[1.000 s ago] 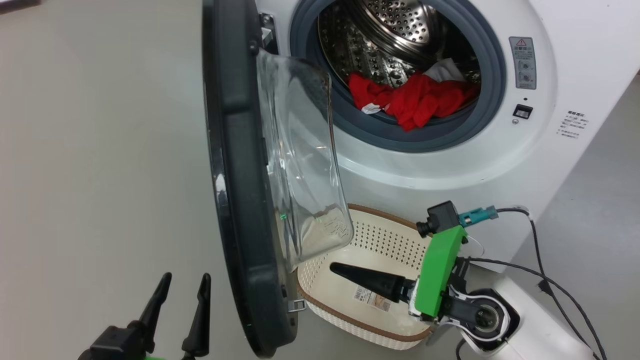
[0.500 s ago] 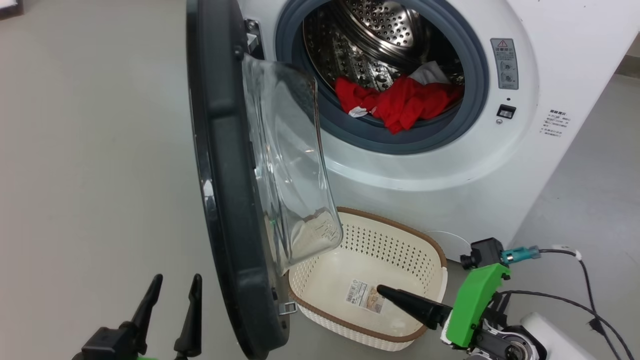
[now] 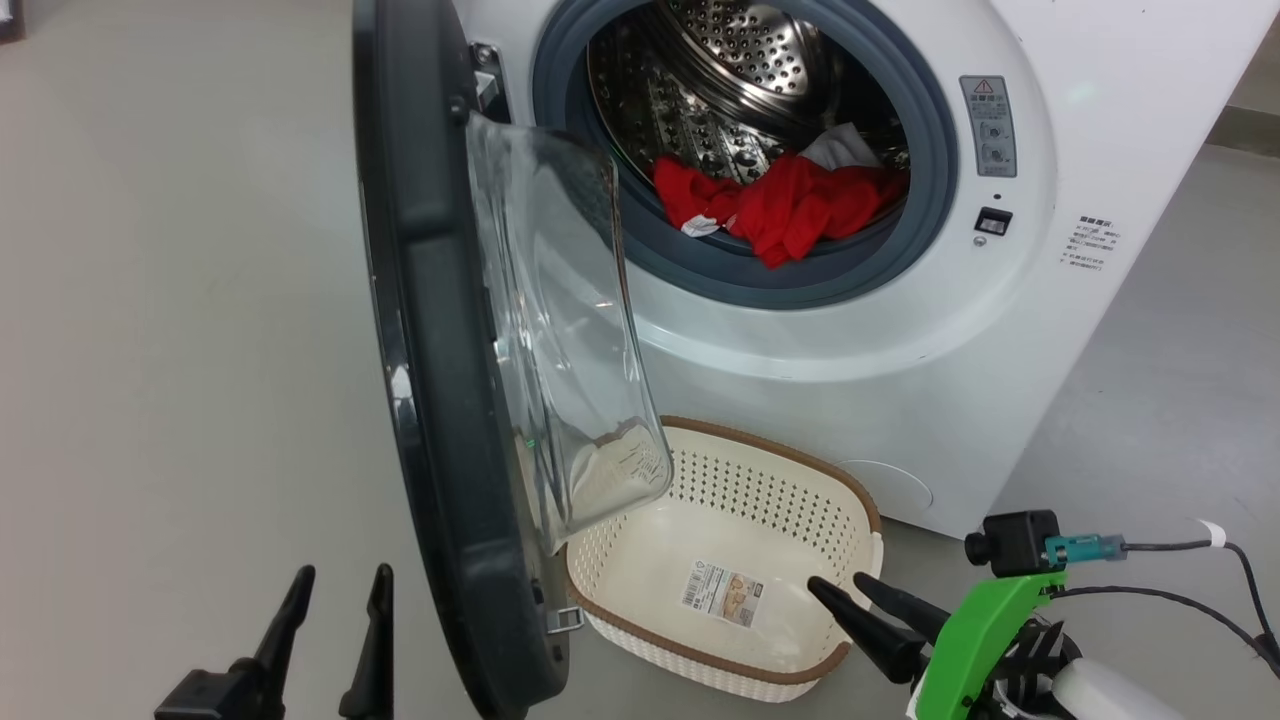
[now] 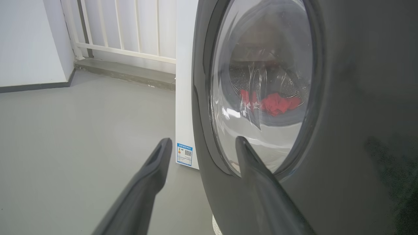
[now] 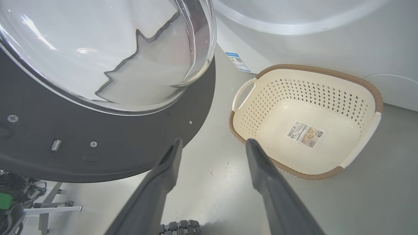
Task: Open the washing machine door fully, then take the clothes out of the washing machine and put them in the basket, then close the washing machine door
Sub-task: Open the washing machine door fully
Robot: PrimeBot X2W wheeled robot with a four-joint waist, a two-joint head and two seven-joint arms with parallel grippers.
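Standing open, the washing machine door point(image 3: 430, 350), the clothes point(image 3: 780, 205) heaped in the drum point(image 3: 740, 60), left gripper point(image 3: 344, 572) and right gripper point(image 3: 836, 580) spread wide.

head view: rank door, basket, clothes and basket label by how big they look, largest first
1. door, though it is also nearest the camera
2. basket
3. clothes, farther off, so the gap with the basket is unsure
4. label
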